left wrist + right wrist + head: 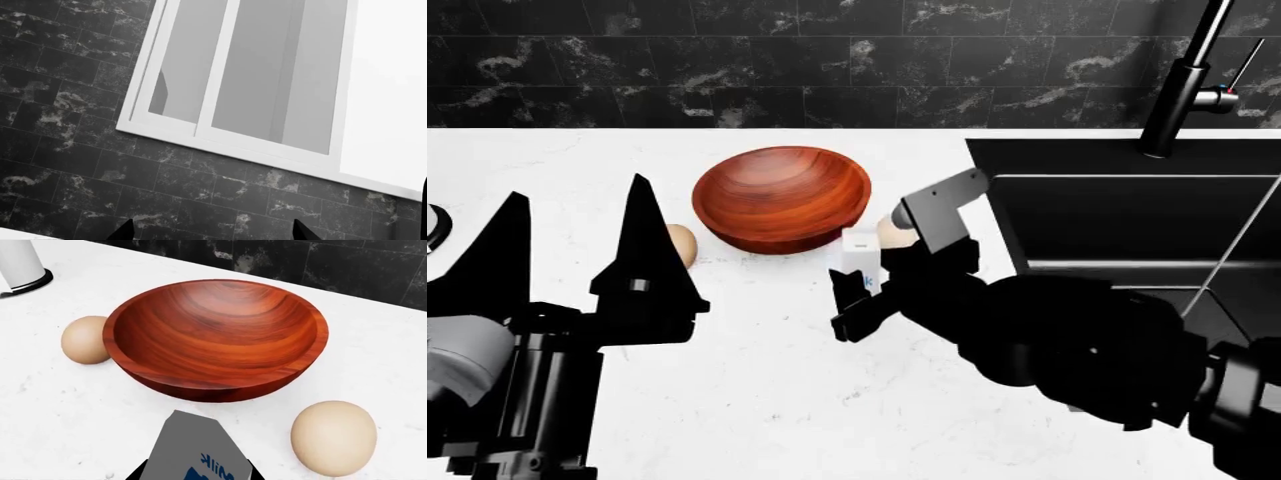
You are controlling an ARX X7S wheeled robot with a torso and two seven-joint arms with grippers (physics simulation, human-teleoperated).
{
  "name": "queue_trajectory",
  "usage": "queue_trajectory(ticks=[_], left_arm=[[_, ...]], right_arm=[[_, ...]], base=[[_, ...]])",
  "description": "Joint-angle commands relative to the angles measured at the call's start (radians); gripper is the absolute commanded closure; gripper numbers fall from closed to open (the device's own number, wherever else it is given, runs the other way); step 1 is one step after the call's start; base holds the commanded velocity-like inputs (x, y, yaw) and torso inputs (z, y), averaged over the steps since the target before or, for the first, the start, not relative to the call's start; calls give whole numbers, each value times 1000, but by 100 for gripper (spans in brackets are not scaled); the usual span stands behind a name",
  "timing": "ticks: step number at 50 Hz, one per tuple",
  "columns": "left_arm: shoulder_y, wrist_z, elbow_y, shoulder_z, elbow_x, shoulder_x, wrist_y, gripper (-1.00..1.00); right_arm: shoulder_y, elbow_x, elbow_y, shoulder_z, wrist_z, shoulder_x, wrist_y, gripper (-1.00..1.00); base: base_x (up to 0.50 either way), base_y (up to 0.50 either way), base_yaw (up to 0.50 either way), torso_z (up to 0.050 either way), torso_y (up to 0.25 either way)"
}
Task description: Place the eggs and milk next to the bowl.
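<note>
Black finger tips of my left end effector peek in at the edge of the left wrist view, set wide apart with nothing between them. Past them I see only dark wall tiles and a white window frame, so this arm points away from the task's things.

From the head view, my left end effector stands up open and empty near one egg, which lies just beside the bowl. My right end effector is at the milk. The other egg sits just behind it, near the bowl too.

Through the right wrist view, the milk is held close, tipped, its top leaning toward the bowl, which lies straight ahead. One egg touches the bowl's left side; the other egg sits just beside the milk. I think the right arm only needs to set the milk upright on the white surface.
</note>
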Motion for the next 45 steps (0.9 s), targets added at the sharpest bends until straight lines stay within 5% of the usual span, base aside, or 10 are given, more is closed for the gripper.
queue_trajectory(ticks=[1,36,37,45], left_arm=[[0,2,-5,1,1,3,-1,-100],[1,6,-11,0,-1,5,-2,-100],[1,6,-11,-1,-1,5,-1,-100],[3,5,-8,-2,1,5,-1,-100]], right_arm=[[6,-47,28,37,-19,-14,-5,100],[-13,-55,89,31,-38,-39,5,100],[-12,-57,86,30,-36,-38,6,-100],[-2,-63,63,35,-19,-25,7,-100]], base=[[0,0,0,0,10],[0,0,0,0,1],[0,0,0,0,0],[0,0,0,0,0]])
